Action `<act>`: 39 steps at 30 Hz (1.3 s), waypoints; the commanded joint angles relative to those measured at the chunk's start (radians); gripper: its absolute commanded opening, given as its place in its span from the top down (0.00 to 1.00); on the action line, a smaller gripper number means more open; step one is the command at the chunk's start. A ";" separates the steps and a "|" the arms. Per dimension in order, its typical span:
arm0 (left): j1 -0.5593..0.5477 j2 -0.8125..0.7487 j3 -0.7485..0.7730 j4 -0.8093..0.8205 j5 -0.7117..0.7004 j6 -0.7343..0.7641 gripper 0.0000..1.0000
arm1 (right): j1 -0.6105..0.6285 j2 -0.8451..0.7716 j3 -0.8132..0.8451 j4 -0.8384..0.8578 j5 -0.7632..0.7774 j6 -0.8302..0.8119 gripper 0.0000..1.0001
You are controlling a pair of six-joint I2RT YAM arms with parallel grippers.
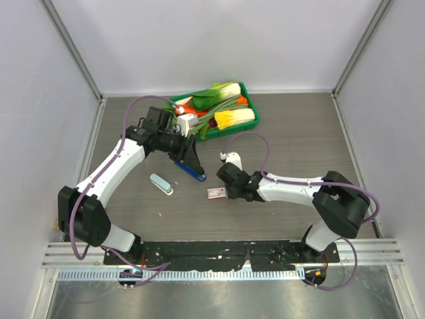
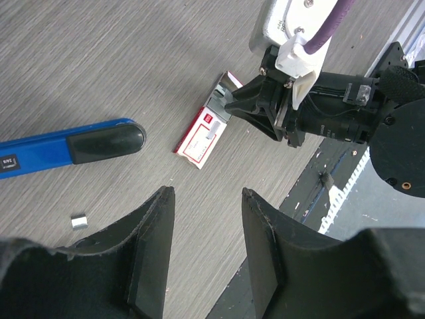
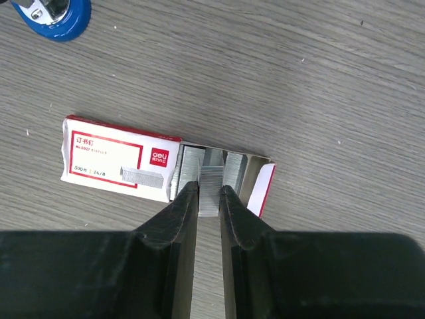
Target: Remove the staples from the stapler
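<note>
The dark blue stapler (image 1: 190, 170) lies flat on the table; in the left wrist view (image 2: 60, 147) it is to the left of my fingers. Its rounded end shows in the right wrist view (image 3: 58, 16). My left gripper (image 2: 204, 193) is open and empty, hovering over the table beside the stapler (image 1: 188, 154). My right gripper (image 3: 210, 194) is shut on a short silvery strip of staples (image 3: 212, 179), held at the open end of the red-and-white carton (image 3: 118, 159). A tiny silvery staple piece (image 2: 80, 221) lies loose near the stapler.
The carton (image 1: 216, 193) lies mid-table with more staple rows inside; it also shows in the left wrist view (image 2: 198, 137). A pale blue-and-white oblong object (image 1: 161, 184) lies left of it. A green tray (image 1: 253, 110) of toy vegetables stands at the back.
</note>
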 commanded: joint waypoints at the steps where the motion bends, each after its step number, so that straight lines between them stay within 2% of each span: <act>1: 0.002 -0.025 -0.004 -0.004 0.019 0.013 0.52 | 0.004 0.011 0.025 0.041 0.012 0.000 0.88; 3: 0.002 -0.026 -0.005 -0.006 0.019 0.013 0.52 | 0.004 0.012 0.024 0.042 0.013 -0.001 0.84; 6: 0.002 -0.025 -0.005 -0.009 0.019 0.013 0.52 | 0.004 0.018 0.024 0.039 0.021 0.000 0.83; 33: 0.001 -0.032 -0.030 -0.007 0.027 0.013 0.52 | 0.004 0.000 0.004 0.036 0.055 0.000 0.82; 39: 0.002 -0.029 -0.024 -0.009 0.027 0.013 0.52 | 0.004 0.002 0.002 0.041 0.050 0.002 0.70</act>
